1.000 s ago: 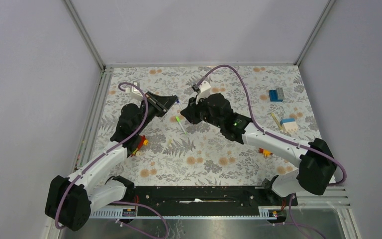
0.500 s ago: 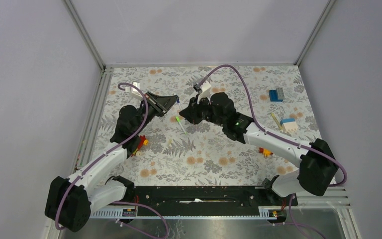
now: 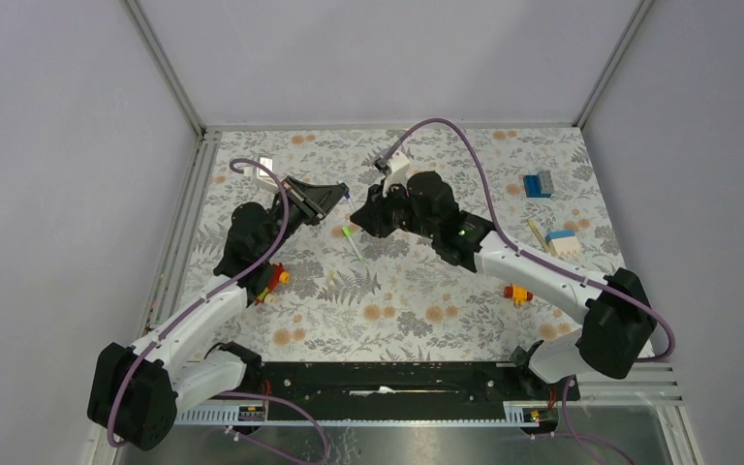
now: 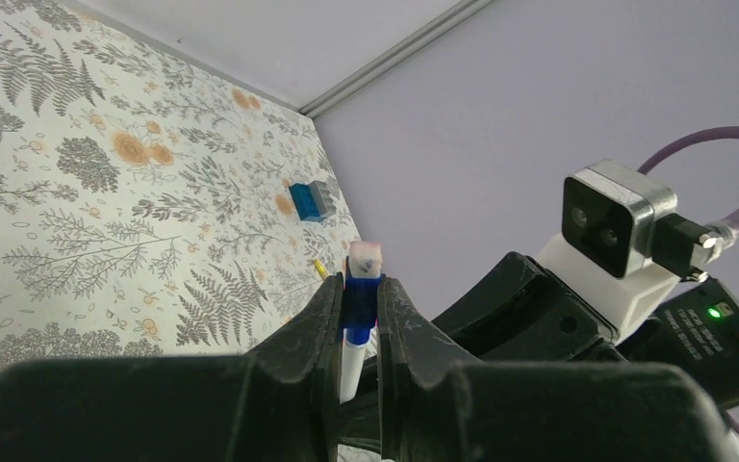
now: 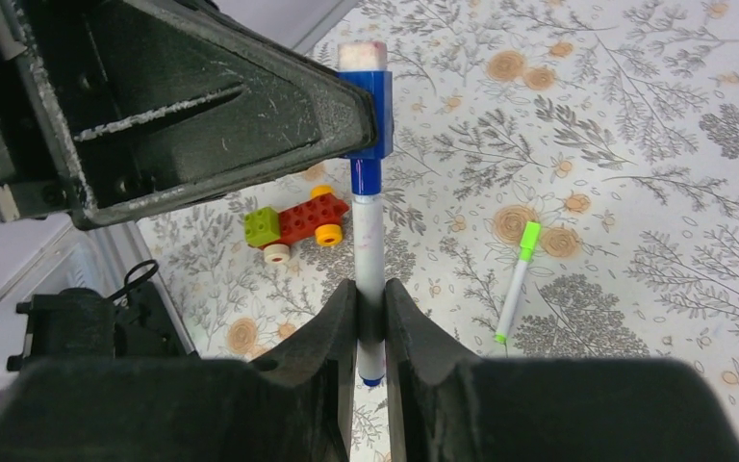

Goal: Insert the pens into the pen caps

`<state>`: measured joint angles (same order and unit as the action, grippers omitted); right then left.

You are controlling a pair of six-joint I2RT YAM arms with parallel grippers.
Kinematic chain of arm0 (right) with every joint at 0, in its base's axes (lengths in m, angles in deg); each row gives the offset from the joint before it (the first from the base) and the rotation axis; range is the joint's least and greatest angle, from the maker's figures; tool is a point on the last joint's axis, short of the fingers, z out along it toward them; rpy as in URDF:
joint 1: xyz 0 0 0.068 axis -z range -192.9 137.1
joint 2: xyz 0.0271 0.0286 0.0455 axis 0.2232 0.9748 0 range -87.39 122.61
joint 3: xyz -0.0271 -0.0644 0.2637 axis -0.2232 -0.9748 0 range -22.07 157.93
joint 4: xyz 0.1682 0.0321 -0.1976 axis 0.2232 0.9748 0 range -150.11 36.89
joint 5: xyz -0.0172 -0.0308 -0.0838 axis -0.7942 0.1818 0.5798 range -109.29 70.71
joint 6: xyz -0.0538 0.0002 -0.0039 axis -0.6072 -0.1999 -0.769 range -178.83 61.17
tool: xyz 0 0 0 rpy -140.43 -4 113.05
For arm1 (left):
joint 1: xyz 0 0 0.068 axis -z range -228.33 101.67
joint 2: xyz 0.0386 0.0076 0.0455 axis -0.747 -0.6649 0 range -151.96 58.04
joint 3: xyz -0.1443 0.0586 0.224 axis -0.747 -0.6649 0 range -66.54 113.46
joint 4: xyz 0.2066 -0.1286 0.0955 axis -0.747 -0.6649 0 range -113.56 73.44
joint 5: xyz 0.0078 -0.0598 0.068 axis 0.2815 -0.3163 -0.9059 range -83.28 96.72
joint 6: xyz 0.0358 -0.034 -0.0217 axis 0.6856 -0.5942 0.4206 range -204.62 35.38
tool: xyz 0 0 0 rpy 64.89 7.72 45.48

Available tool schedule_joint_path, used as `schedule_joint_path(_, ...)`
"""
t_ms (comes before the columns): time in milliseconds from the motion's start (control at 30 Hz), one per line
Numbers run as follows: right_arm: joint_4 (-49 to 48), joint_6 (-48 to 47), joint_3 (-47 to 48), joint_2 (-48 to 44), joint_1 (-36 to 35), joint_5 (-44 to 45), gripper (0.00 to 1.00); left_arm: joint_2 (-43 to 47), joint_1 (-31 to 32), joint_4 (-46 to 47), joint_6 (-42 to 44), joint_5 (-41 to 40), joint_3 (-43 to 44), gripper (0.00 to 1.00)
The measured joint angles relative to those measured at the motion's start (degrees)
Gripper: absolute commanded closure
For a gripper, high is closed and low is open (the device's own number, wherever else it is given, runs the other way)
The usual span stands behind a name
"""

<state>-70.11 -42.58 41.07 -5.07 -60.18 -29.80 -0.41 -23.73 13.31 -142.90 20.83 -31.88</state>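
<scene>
My left gripper is shut on the dark blue pen cap, which also shows in the right wrist view. My right gripper is shut on a white pen, and the pen's upper end sits inside that cap. The two grippers meet above the mat's far middle, left gripper against right gripper. A second white pen with a bright green cap lies flat on the mat below them. A tan pen lies at the right.
A red, yellow and green toy brick car sits by the left arm. A small red-yellow brick lies by the right arm. A blue brick and a white-blue brick sit at the right. Walls ring the mat.
My right gripper has shifted slightly up and toward the left gripper with the pen. The left arm has stayed still.
</scene>
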Motion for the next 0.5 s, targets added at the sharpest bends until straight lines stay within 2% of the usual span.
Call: schedule_joint_path(500, 17.5, -5.9, 16.6, 11.8, -5.1, 18.8, 1.00, -3.7, -0.3, -9.4, -0.7, -7.2, 4.2, 1.00)
